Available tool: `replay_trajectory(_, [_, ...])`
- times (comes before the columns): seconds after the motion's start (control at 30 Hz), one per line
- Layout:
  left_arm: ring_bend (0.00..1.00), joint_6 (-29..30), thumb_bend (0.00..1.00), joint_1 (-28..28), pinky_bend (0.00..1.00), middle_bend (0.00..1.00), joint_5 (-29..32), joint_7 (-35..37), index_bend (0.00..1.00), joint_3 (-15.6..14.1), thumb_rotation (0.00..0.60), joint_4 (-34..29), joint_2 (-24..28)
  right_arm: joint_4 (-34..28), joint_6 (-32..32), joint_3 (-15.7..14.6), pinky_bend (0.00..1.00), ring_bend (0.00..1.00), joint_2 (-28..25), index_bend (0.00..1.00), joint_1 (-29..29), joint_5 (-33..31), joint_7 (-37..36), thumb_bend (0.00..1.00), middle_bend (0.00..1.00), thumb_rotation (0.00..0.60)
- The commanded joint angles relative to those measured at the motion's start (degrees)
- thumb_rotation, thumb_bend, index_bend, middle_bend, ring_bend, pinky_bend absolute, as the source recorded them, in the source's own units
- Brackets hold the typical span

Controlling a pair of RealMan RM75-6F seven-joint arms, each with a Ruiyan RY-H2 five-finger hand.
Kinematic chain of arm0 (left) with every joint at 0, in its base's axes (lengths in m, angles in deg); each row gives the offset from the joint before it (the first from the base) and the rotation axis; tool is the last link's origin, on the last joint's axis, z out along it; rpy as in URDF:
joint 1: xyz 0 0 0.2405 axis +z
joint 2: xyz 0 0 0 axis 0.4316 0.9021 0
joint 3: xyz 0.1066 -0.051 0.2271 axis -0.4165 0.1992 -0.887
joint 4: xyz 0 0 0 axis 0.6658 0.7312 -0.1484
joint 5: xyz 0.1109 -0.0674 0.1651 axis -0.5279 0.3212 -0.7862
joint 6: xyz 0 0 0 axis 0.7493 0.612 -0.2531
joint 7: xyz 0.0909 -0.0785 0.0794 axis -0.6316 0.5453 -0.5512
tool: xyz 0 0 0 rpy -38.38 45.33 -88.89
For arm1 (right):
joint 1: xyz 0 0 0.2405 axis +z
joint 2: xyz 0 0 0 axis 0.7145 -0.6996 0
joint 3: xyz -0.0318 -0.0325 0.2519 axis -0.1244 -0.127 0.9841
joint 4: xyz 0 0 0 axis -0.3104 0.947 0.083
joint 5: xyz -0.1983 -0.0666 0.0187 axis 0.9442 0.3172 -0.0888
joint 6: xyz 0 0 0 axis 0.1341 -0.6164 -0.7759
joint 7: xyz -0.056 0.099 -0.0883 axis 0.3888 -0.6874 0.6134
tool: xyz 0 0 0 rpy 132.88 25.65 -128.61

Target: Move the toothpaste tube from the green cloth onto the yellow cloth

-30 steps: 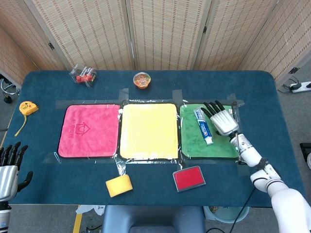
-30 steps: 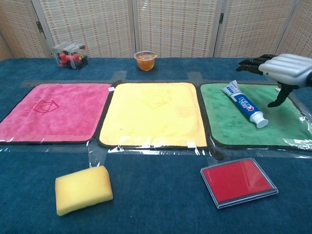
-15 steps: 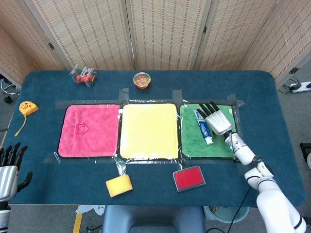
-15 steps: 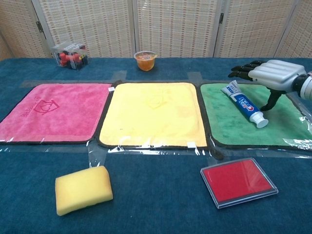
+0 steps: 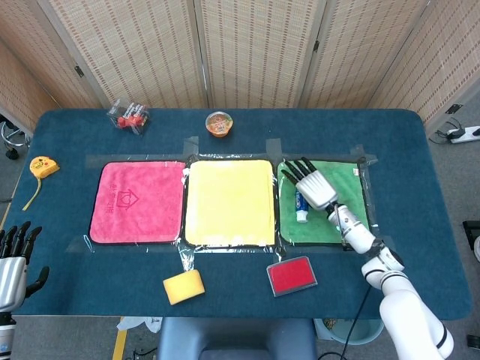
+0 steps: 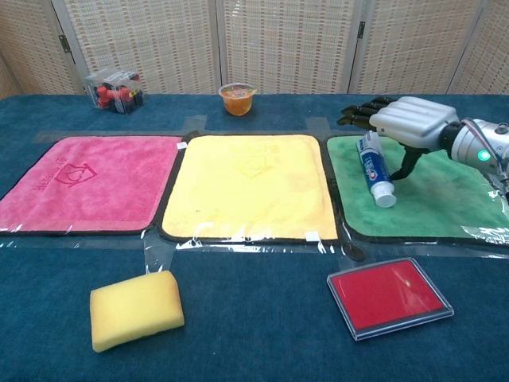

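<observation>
The toothpaste tube [image 6: 374, 169] lies on the left part of the green cloth [image 6: 437, 199], its white cap pointing toward the front edge. In the head view the tube [image 5: 301, 204] shows only partly under my right hand [image 5: 315, 184]. That right hand [image 6: 406, 119] hovers over the tube's back end with fingers stretched out and apart, the thumb hanging down just to the tube's right. I cannot see a grip on the tube. The yellow cloth [image 6: 250, 183] lies bare directly left of the green one. My left hand [image 5: 13, 259] stays at the table's near left corner, fingers apart, holding nothing.
A pink cloth [image 6: 87, 179] lies left of the yellow one. In front sit a yellow sponge [image 6: 135, 309] and a red flat case [image 6: 388, 296]. At the back stand an orange cup [image 6: 237, 99] and a clear box [image 6: 116, 89]. A yellow tape measure [image 5: 43, 166] lies far left.
My right hand has moved left across the green cloth. The tube has swung from a diagonal to nearly straight front-to-back and shifted left, toward the yellow cloth. The left hand is unmoved.
</observation>
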Motion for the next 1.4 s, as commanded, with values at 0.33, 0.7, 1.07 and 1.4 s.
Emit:
replay_trajectory(0.33, [0.07, 0.4, 0.38, 0.7, 0.00, 0.08, 0.4, 1.1, 0.15, -0.1, 0.600, 0.6, 0.1, -5.2, -3.5, 2.2, 0.00, 0.00, 2.8, 0.00, 5.3, -0.7, 1.8, 0.05, 0.00, 0.600])
replay_trajectory(0.7, [0.07, 0.2, 0.38, 0.6, 0.00, 0.08, 0.2, 1.5, 0.15, 0.0, 0.600, 0.7, 0.3, -12.0, -4.9, 3.9, 0.00, 0.00, -2.0, 0.00, 5.0, -2.6, 4.4, 0.05, 0.00, 0.600])
replay_trajectory(1.07, [0.07, 0.3, 0.38, 0.7, 0.00, 0.08, -0.4, 1.5, 0.15, -0.2, 0.600, 0.4, 0.3, -14.1, 5.8, 5.3, 0.00, 0.00, -7.1, 0.00, 3.8, -7.5, 7.6, 0.05, 0.00, 0.600])
replay_trajectory(1.4, [0.07, 0.5, 0.38, 0.9, 0.00, 0.08, -0.7, 1.5, 0.15, -0.3, 0.600, 0.1, 0.5, -15.2, 14.1, 7.5, 0.05, 0.05, -8.0, 0.00, 4.6, -11.8, 8.9, 0.05, 0.00, 0.600])
